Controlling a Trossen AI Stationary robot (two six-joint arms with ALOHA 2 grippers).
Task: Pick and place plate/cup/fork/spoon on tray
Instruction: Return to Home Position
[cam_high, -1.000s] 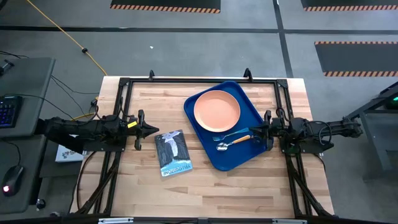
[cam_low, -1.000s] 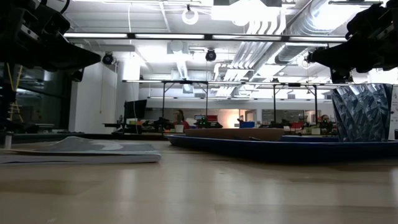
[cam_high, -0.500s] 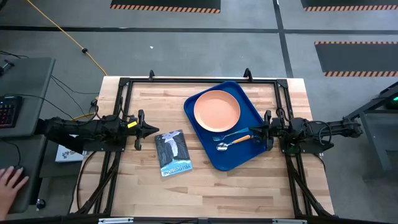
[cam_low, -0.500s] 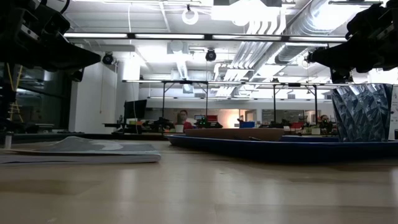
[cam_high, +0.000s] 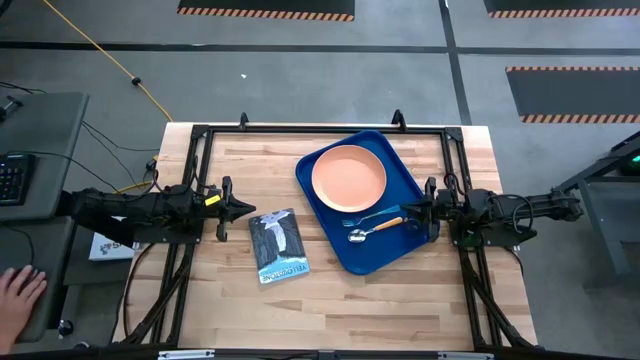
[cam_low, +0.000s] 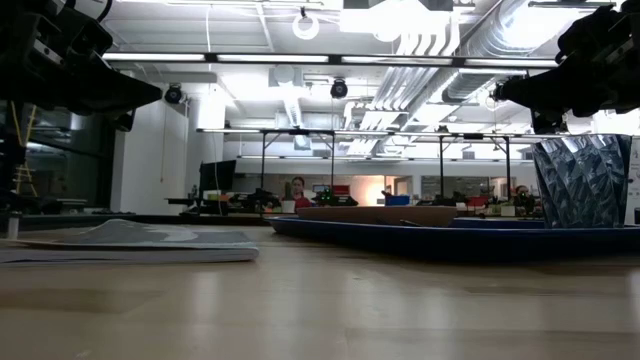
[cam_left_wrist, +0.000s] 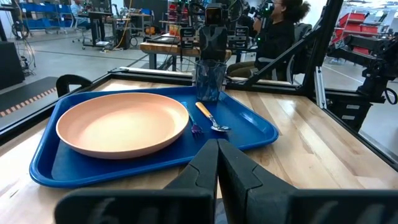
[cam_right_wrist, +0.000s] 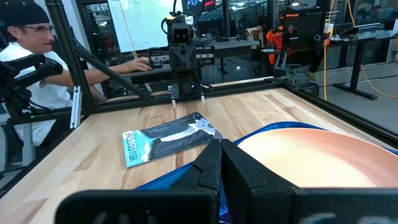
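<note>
On the tray (cam_high: 385, 255), just beside the right gripper (cam_high: 410, 210), lie the plate (cam_high: 349, 177), fork (cam_high: 375, 213), spoon (cam_high: 375, 229) and cup (cam_left_wrist: 210, 78). Both it and the left gripper (cam_high: 247, 208), which sits near the booklet (cam_high: 277, 245), are closed and empty.

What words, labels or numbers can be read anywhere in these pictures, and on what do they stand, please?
"YELLOWSTONE", as far as it can be made out, on the teal strip along the booklet.
White label off the table's left edge: print too small to read.
Tray and plate: no text shows.
</note>
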